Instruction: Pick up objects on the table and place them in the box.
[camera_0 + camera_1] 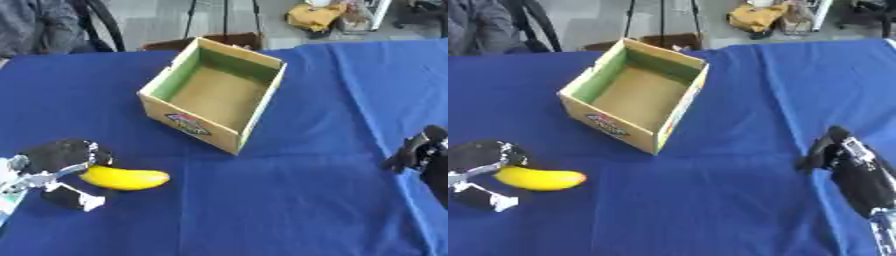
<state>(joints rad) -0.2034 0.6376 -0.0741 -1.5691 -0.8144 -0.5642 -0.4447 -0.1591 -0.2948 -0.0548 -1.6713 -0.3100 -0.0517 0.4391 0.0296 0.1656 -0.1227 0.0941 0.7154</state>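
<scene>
the left hand curls around the banana's near end. lift it level, clear the box wall, then release inside. the right hand idles curled, well right of the box.

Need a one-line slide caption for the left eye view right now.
Left hand closes on a banana beside the empty cardboard box; right hand waits at the right edge.

black hands, silver joints

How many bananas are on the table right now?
1. The banana lies on the blue tablecloth near the front left, at the left hand, in front of the empty cardboard box. None seems hidden.
</scene>
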